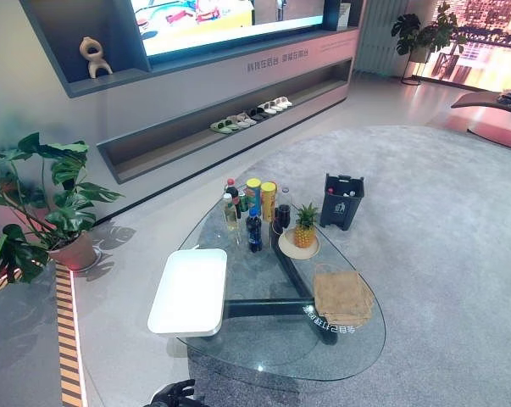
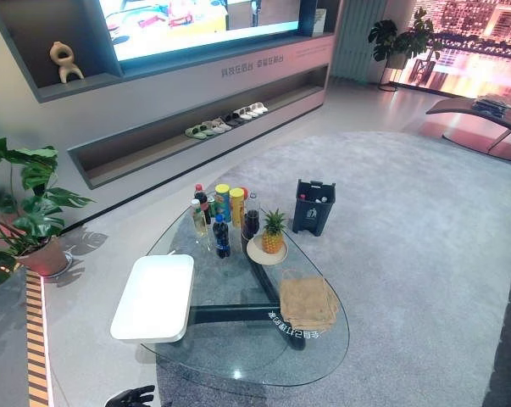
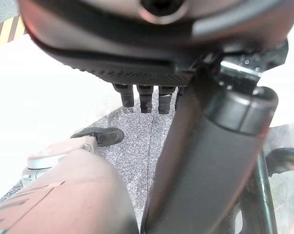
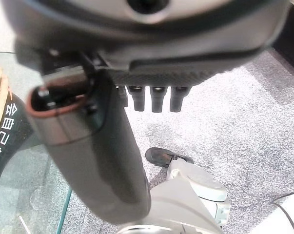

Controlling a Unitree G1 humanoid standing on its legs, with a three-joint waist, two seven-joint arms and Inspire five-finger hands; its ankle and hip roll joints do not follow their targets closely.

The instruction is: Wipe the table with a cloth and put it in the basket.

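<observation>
Tan cloth [image 1: 342, 297] folded flat on the glass tabletop [image 1: 263, 356], right-hand lobe, near the front-right rim, just in front of the plate [image 1: 299, 248] carrying the pineapple [image 1: 304, 225]. Roughly square fold, no clear long axis; one edge faces the robot. Untouched, wiping not yet begun.

White tray [image 1: 190, 290] on the left part of the tabletop, well apart from cloth. Cluster of bottles and cans [image 1: 253, 208] at the far end, beside the pineapple. Dark bin-like basket [image 1: 341, 202] on the grey carpet [image 1: 441, 229] beyond the table's far right, with some items inside; probably the drop target.

Left robot hand [image 2: 130, 395] low at the bottom edge of the right eye view, outside the tabletop rim, left of centre, holding nothing. In left wrist view left robot hand [image 3: 144, 78] with fingers [image 3: 146, 97] hanging straight and relaxed, thumb out, over carpet. Right robot hand [image 4: 151, 83] same in right wrist view: fingers [image 4: 157, 100] straight, apart, empty, table's glass edge alongside.

Key relation: cloth lies forward of both hands, right of the left one and left of the right one, up on the tabletop, on the right arm's side. Right robot hand judged nearer, better placed for reach; needs moving forward and left first, then down onto cloth. Basket further out on the same right side, suits same arm.
</observation>
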